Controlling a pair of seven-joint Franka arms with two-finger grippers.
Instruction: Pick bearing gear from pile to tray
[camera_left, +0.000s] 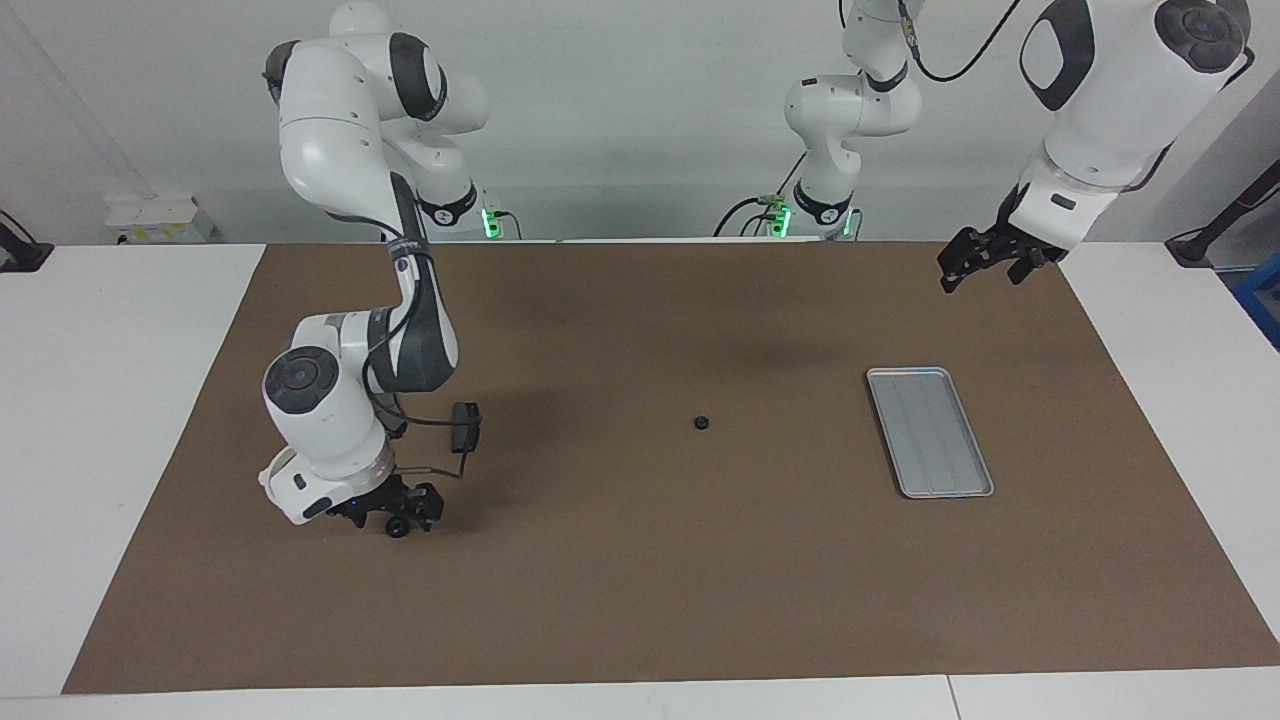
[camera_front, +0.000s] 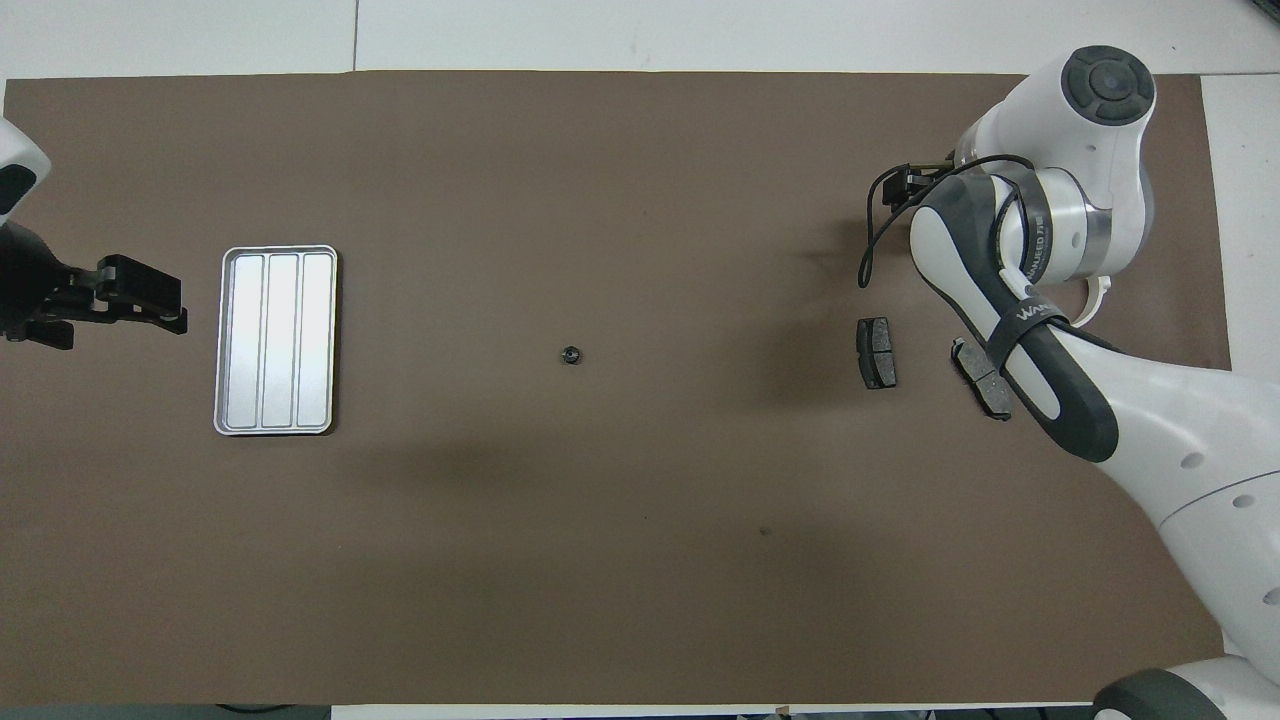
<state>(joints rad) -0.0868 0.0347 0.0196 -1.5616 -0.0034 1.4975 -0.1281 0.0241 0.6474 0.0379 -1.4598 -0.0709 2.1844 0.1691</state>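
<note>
The pile lies toward the right arm's end of the mat: two dark grey brake pads (camera_front: 876, 352) (camera_front: 980, 377) and a white half-ring bracket (camera_front: 1098, 300), mostly hidden under the right arm. My right gripper (camera_left: 405, 520) is down at the mat by the pile, with a small black round piece (camera_left: 397, 527) at its fingertips. In the overhead view the arm's wrist covers this gripper. Another small black round gear (camera_left: 702, 422) (camera_front: 569, 355) lies alone mid-mat. The silver tray (camera_left: 930, 432) (camera_front: 276, 340) is bare. My left gripper (camera_left: 985, 265) (camera_front: 140, 297) waits open in the air beside the tray.
A brown mat (camera_left: 640, 600) covers the white table (camera_left: 120, 400). The right arm's elbow and a dangling cable with a small black box (camera_left: 466, 425) hang over the pile. In the facing view the arm hides the pile's other parts.
</note>
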